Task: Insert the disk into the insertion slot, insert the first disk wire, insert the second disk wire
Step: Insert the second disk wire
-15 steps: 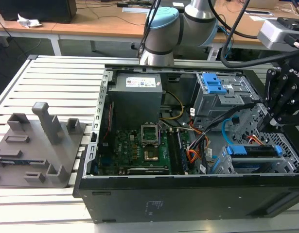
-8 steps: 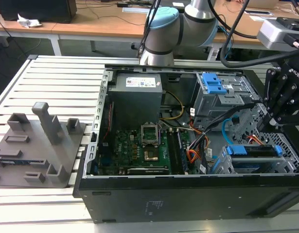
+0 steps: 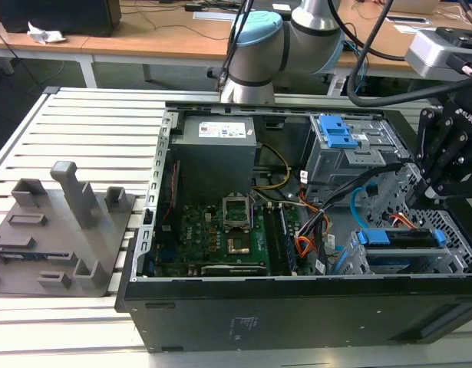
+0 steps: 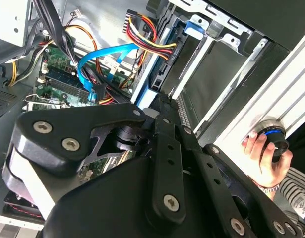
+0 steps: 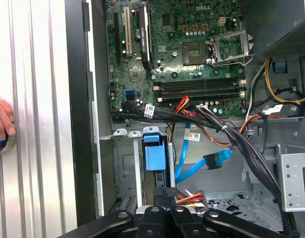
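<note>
Even, diffuse indoor light, no hard glare. Slatted table [image 3: 90,123] bright with faint sheen. Computer case [image 3: 220,314] interior dimmer, shadows soft, black wall nearly featureless.

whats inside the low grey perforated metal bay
A flat disk in a bright blue plastic carrier sits inside the bay; its blue edge shows, its flat faces are covered by metal.

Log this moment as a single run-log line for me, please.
disk: in insertion slot | claw: nearest the disk | blue wire: end loose
</note>
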`<act>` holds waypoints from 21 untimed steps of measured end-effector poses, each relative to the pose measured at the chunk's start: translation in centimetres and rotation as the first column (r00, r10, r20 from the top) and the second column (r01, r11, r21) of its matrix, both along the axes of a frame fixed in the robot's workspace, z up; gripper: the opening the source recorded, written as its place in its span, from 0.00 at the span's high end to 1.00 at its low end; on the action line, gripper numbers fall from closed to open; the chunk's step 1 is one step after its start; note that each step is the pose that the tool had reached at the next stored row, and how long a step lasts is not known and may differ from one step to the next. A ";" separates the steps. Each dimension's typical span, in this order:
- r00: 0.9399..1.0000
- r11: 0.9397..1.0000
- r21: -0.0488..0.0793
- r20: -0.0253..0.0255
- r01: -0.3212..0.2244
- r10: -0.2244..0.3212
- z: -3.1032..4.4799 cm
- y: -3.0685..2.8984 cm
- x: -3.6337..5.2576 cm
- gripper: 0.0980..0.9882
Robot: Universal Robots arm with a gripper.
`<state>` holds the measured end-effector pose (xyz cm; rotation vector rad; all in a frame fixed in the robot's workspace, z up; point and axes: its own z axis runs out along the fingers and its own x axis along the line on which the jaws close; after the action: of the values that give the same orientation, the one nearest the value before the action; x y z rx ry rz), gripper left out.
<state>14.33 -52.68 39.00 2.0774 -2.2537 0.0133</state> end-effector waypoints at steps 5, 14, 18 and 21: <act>1.000 1.000 0.000 0.000 0.000 0.000 0.00 0.00 -0.04 0.92; 1.000 1.000 0.000 0.000 0.000 0.000 0.00 1.27 -0.14 0.70; 1.000 1.000 0.000 0.000 0.000 0.000 0.00 1.92 -0.61 0.70; 1.000 1.000 0.000 0.000 -0.001 0.001 0.00 2.23 -1.49 0.70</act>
<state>12.83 -50.45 39.00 2.0782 -2.2529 0.0135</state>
